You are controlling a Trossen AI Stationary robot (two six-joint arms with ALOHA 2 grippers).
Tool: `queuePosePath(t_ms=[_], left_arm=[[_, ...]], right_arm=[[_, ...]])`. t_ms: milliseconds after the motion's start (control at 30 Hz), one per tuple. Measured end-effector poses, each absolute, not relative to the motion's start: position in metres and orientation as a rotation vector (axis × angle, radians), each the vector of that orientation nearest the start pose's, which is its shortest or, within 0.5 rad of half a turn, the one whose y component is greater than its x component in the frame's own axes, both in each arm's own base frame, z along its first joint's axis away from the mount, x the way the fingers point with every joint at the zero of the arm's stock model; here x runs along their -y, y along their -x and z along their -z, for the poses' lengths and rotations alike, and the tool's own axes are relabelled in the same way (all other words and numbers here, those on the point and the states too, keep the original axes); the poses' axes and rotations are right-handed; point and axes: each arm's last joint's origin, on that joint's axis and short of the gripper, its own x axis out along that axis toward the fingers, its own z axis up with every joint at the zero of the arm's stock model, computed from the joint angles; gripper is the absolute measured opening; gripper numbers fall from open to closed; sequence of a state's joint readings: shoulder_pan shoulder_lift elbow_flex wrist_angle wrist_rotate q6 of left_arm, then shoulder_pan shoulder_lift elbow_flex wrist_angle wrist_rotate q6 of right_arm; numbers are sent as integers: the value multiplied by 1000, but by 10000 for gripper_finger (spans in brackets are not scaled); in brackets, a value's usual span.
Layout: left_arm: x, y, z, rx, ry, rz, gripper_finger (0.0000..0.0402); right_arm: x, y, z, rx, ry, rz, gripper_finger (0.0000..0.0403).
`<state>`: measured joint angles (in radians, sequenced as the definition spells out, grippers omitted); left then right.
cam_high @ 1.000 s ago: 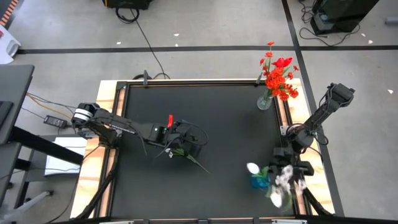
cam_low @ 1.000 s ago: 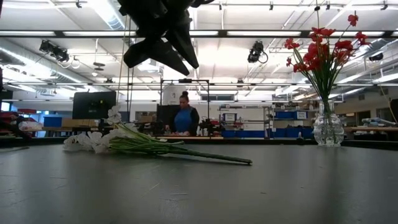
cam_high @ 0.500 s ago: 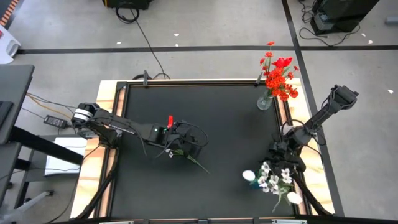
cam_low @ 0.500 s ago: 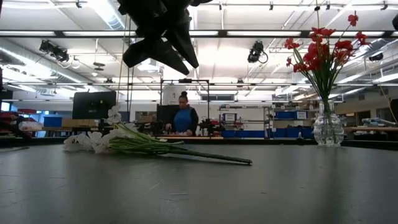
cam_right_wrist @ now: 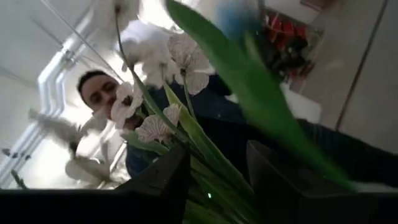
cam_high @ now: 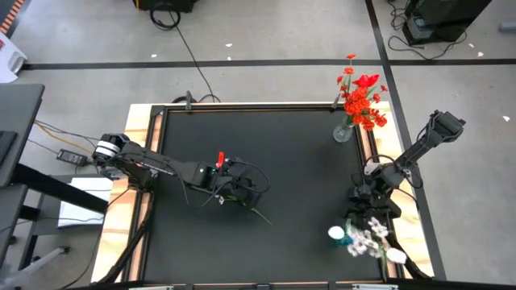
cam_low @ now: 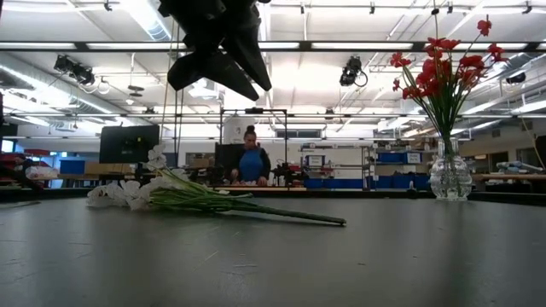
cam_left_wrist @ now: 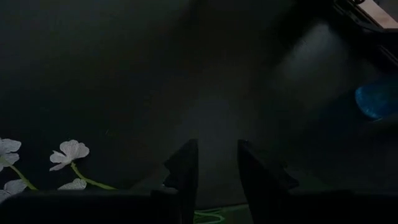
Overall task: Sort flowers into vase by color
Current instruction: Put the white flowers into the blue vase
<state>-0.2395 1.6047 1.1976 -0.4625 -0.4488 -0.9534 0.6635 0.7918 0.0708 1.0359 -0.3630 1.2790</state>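
Observation:
A bunch of white flowers (cam_high: 239, 199) with green stalks lies flat on the black table; in the low view its blooms (cam_low: 128, 192) are on the left and its stalk ends (cam_low: 328, 221) on the right. My left gripper (cam_high: 234, 187) hangs open above it (cam_left_wrist: 214, 168), touching nothing. My right gripper (cam_high: 367, 203), by the table's right edge, is shut on a bunch of white flowers (cam_high: 367, 238) near the right near corner. Red flowers (cam_high: 363, 98) stand with their stalks in a glass vase (cam_low: 449, 175) at the far right corner. My right gripper pinches several green stalks and leaves (cam_right_wrist: 214, 180) of the white bunch between its two fingers (cam_right_wrist: 165, 177). The stalks run along the fingers and on past their tips. The white blooms (cam_right_wrist: 158, 93) stand out beyond the gripper against the ceiling, off the table.
The table has a wooden rim (cam_high: 149, 129) and a raised dark frame. Broad bare black top lies between the lying bunch and the vase. A person (cam_low: 252, 160) stands far behind the table in the room. Cables run off the left side (cam_high: 56, 149).
My right gripper has drawn a little toward the far edge and turned, and the held bunch has swung about: its blooms moved first toward the table's left, then back toward the right near corner. The lying bunch and the vase have kept still.

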Motion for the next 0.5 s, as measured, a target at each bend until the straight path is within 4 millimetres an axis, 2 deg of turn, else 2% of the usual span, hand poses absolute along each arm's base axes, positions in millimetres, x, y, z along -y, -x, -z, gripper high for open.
queuePosePath(t_ms=[200, 400, 500], left_arm=[[68, -332, -254, -650, 580, -551, 117], [70, -331, -254, -652, 574, -545, 117], [74, -330, -254, -656, 565, -532, 117]], right_arm=[[-95, -114, -206, -332, -1241, -1046, 181], [-94, -114, -207, -354, -1251, -1070, 230], [-96, -112, -206, -437, -1282, -1115, 251]])
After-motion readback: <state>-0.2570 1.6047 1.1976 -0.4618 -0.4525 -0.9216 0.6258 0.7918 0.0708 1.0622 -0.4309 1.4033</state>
